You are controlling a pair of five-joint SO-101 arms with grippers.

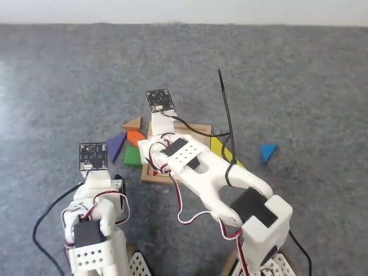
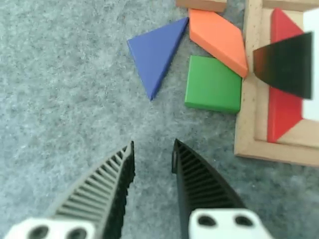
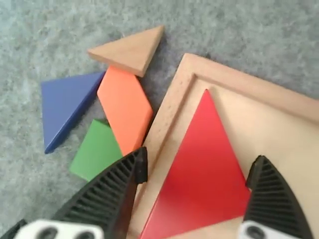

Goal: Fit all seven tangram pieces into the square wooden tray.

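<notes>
Tray (image 3: 170,112): square, wooden, flat on the grey tabletop (image 1: 299,86). It holds one piece, a red triangle (image 3: 202,134), lying flat on the tray floor with one edge running close along the inner wall on the left arm's side. Right pincer (image 3: 199,160): positioned over the tray, jaws spread wide and holding nothing. One finger sits above the tray wall on the left arm's side and the other above the tray floor past the red triangle. Contact between the fingers and the piece cannot be determined. Left pincer (image 2: 152,152): stands over bare tabletop outside the tray, near the corner closest to the left arm. Its jaws are parted by a narrow gap and grip nothing. Four pieces lie outside the tray along the wall on the left arm's side. A green square (image 2: 213,83) rests against or just beside that wall. An orange parallelogram (image 2: 219,40) is next to the green square, with one corner at the tray wall. A blue triangle (image 2: 157,50) lies farther from the tray, meeting the orange piece at one corner. A plain wooden triangle (image 3: 130,51) touches the orange piece's end farthest from the green square. On the tray's opposite side, a yellow piece (image 1: 216,147) lies just beside the wall, partly hidden under the right arm. A small light-blue triangle (image 1: 267,151) lies well apart from the tray beyond the yellow piece.
</notes>
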